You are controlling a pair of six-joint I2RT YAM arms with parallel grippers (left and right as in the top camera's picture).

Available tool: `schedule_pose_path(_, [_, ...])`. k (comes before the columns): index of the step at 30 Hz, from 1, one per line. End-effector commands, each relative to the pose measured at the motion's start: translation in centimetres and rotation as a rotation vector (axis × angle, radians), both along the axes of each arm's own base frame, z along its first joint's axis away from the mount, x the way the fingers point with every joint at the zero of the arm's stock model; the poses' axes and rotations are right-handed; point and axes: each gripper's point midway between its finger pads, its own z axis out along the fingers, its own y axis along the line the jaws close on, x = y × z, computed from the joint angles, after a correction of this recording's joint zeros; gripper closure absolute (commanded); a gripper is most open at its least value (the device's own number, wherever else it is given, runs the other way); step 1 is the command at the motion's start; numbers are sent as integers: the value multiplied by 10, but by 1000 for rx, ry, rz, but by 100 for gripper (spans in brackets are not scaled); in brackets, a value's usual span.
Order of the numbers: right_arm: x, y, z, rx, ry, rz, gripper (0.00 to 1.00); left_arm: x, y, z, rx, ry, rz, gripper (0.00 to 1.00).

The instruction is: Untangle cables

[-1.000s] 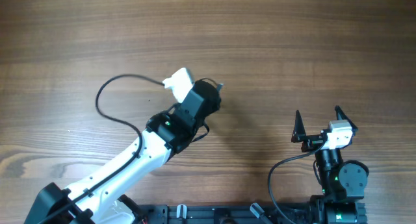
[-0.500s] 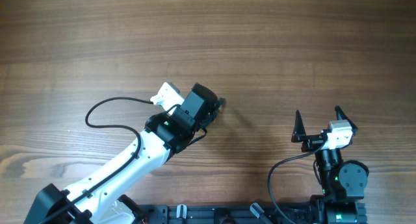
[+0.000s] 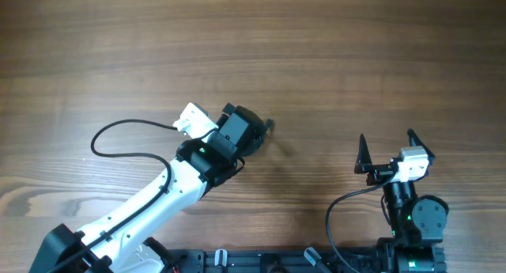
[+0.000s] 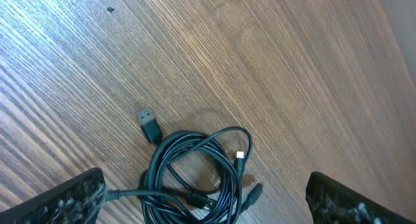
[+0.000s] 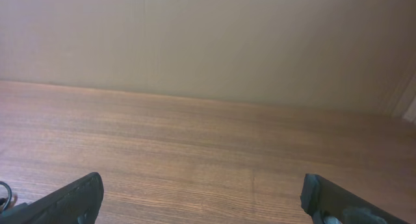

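Observation:
The cables (image 4: 195, 178) lie as one tangled coil of thin black cords on the wooden table. A USB plug (image 4: 148, 123) sticks out at the coil's upper left, and a small silver tip (image 4: 239, 155) shows on its right. My left gripper (image 4: 208, 208) is open and hangs over the coil, one finger on each side. One strand runs up to its left finger (image 4: 71, 198). In the overhead view the left wrist hides most of the coil, and only a plug end (image 3: 269, 124) and the coil's lower right edge poke out. My right gripper (image 3: 387, 150) is open over bare wood at the right, holding nothing.
The left arm's own thicker black cable (image 3: 118, 134) loops out to the left of its wrist. The right arm's cable (image 3: 340, 218) curves beside its base. A black rail (image 3: 277, 261) runs along the table's near edge. The right wrist view shows a beige wall (image 5: 208, 36).
My left wrist has swung left and a little toward the near edge, dragging its own cable loop further left. The right arm has not moved.

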Motion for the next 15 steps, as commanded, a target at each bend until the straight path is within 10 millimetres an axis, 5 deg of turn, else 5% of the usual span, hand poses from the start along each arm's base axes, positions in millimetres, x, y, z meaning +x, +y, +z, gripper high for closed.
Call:
schedule_pose_path(1, [0,-3,1,-8,-6,-15,0,2,6,4,111,-10,-91,0])
schedule_pose_path(7, [0,-3,1,-8,-6,-15,0,-9,16,12,257,35,-289,0])
schedule_pose_path(15, [0,-3,1,-8,-6,-15,0,-31,75,22,296,131,-176,0])
